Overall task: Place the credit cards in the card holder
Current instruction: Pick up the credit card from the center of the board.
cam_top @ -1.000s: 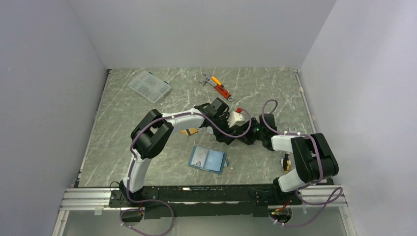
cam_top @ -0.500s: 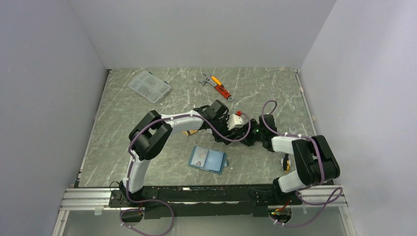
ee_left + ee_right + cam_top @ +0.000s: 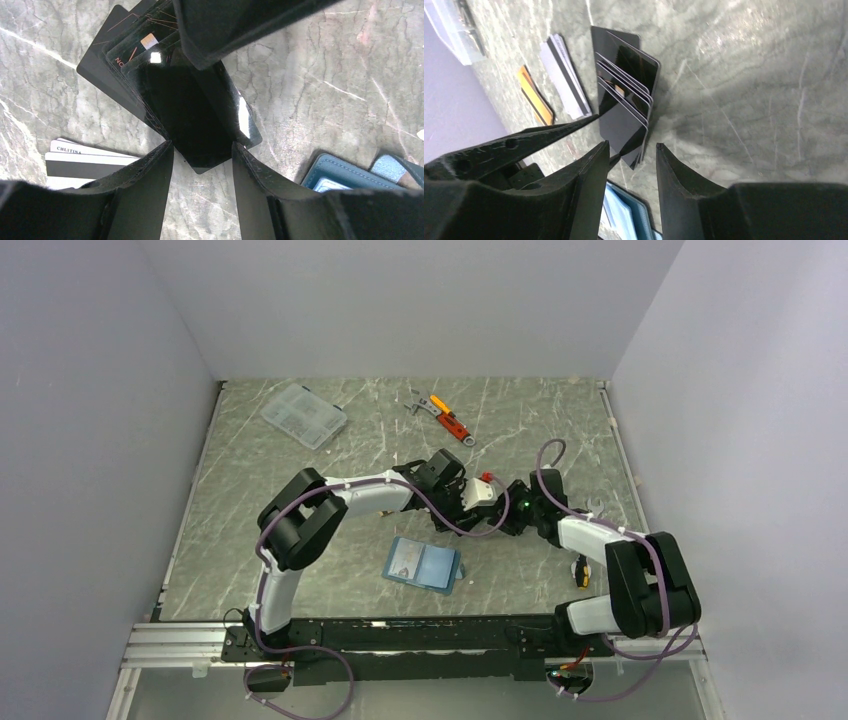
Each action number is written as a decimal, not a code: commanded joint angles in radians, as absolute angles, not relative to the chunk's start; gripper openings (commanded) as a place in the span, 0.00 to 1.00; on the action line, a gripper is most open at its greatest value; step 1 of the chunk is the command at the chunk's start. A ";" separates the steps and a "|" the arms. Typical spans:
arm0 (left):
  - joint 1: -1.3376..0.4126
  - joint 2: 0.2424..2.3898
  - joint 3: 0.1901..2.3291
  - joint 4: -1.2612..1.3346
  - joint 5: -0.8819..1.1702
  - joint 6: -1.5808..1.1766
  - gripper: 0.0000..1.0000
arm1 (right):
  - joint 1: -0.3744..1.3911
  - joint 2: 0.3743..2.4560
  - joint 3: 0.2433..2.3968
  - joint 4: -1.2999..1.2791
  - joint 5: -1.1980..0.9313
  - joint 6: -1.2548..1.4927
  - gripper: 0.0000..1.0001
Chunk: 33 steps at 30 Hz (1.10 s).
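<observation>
Glossy black rectangular credit cards (image 3: 200, 115) lie fanned near the teal folding card holder (image 3: 335, 170), left gripper (image 3: 202, 145) and right gripper (image 3: 632, 145) straddling opposite ends with jaws apart, seemingly squaring them; actual clamping unclear.

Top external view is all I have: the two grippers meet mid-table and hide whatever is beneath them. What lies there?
Observer: A fanned stack of glossy dark cards lies on the grey marble table, with one corner between the open fingers of the left gripper.
Operator: And the right gripper?
Observer: The right gripper has its jaws apart around the opposite end of the fan; I cannot tell whether they touch the cards.
Operator: Any other cards nearby?
Observer: Silver-grey cards with a dark stripe and an orange card lie flat beside the fan.
</observation>
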<state>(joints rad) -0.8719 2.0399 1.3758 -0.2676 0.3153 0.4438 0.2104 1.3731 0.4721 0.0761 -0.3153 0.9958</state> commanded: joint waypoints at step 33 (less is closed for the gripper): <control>-0.881 2.033 1.353 -0.349 0.310 0.444 0.50 | 0.190 1.482 0.544 0.186 -0.480 0.825 0.31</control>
